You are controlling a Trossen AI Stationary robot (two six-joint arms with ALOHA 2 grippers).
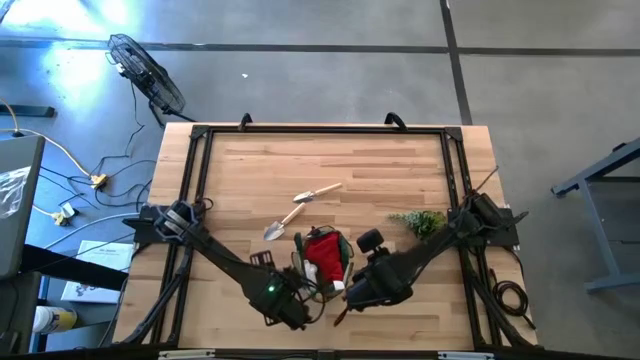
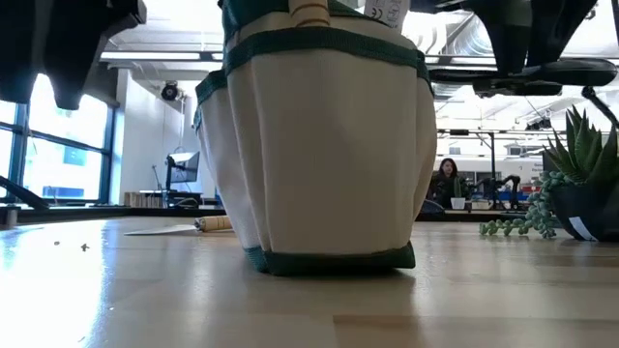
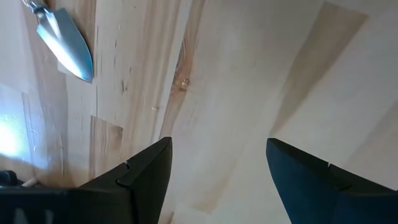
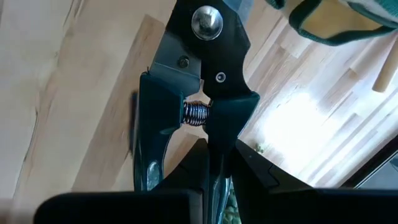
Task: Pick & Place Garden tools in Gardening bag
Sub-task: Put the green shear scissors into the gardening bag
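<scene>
At the worktop's (image 1: pixel 400 170) near edge, the right hand (image 4: pixel 208 152) is clamped on the black pruning shears (image 4: pixel 205 74), held above the wood. Beside it, the left hand (image 3: pixel 214 180) stands spread and empty, touching nothing. Between both sits the gardening bag (image 1: pixel 322 262), a red bundle (image 1: pixel 322 250) inside. Farther back lie two trowels (image 1: pixel 300 210), with a plant sprig (image 1: pixel 420 222) to the right.

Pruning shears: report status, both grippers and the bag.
Right gripper shut on pruning shears, beside gardening bag. Left gripper open, empty, over bare table. Two trowels on the table beyond the bag. Nothing blocking.
</scene>
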